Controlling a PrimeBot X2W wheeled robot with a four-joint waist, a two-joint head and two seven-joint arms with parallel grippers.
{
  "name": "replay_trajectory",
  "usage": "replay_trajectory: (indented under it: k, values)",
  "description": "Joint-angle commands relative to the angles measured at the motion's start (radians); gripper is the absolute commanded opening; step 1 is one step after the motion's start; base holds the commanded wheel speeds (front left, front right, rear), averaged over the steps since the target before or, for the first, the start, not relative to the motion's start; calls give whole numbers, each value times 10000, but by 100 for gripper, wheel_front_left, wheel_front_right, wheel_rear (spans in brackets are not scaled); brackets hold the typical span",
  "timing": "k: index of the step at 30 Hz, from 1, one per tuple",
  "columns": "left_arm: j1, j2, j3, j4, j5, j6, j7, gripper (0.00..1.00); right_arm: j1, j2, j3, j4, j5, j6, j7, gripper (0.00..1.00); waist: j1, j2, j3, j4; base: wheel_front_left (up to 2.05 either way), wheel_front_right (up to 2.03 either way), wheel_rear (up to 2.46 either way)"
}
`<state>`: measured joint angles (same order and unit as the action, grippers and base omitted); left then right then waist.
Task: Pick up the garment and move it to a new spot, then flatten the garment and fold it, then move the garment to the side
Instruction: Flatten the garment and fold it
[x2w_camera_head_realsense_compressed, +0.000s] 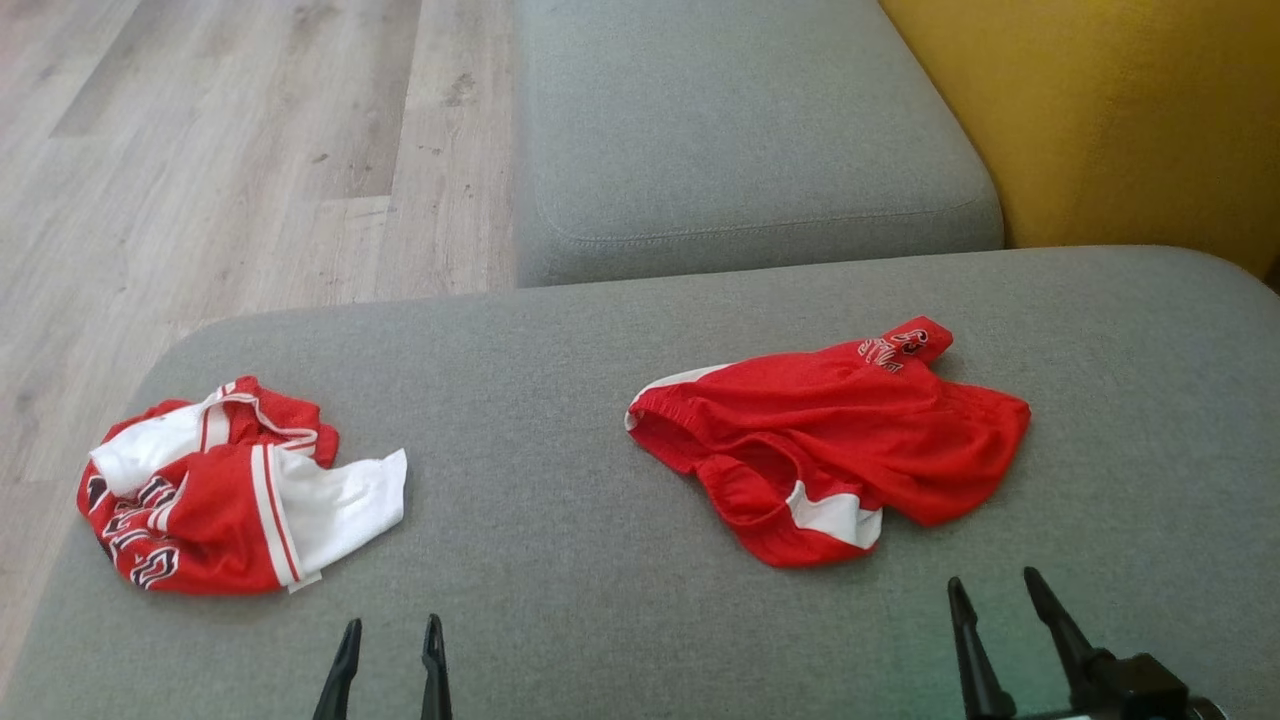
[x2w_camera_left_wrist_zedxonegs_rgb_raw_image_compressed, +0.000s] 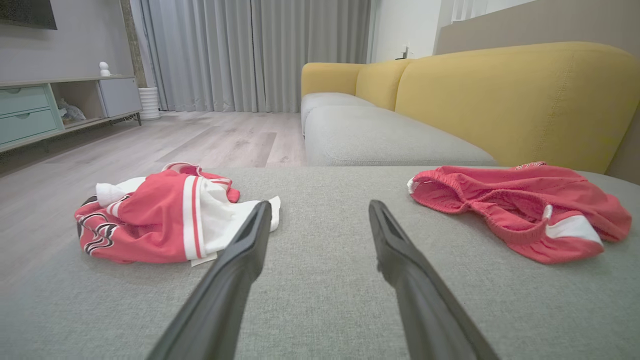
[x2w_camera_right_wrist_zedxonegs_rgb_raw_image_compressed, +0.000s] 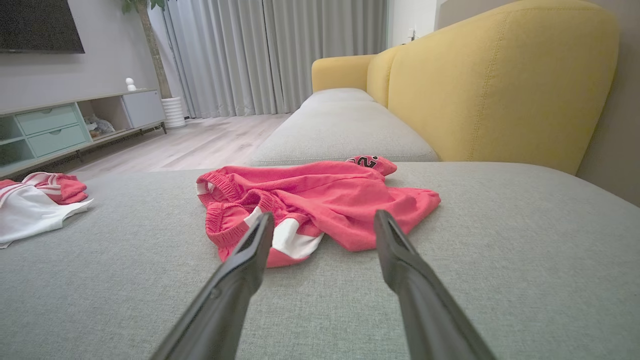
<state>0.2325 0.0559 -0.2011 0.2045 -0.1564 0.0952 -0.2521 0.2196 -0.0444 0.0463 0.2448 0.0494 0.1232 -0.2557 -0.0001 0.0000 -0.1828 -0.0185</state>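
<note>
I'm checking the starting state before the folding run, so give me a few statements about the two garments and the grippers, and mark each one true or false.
1. The left gripper and the right gripper are both open and hold nothing. True.
2. The red shorts are neatly folded. False: they lie crumpled on the grey cushion.
3. The red and white jersey lies on the left gripper's side of the cushion. True.
4. The jersey and the shorts overlap. False: a bare stretch of cushion separates them.
</note>
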Motion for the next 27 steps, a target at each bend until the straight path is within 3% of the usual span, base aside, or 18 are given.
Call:
replay_trajectory:
  k: [1, 16, 21, 27]
  values:
    - [-431, -55, 369, -248, 58, -59, -97, 100, -343, -59, 296, -316, -74, 75, -61, 100, 1, 0, 8, -2, 0, 0, 0]
    - [-620, -56, 213, -10, -163, -203, -97, 100, -476, -58, 432, -236, -120, 75, -61, 100, 1, 0, 263, -151, 0, 0, 0]
    - [-1055, -56, -146, 313, -426, -188, -97, 100, -564, -58, 560, -243, -218, 75, -61, 100, 1, 0, 516, -458, 0, 0, 0]
    - [-2476, -56, -1471, 1397, -889, -570, -97, 100, -748, -58, 741, -201, -376, 75, -61, 100, 1, 0, 1091, -1020, 0, 0, 0]
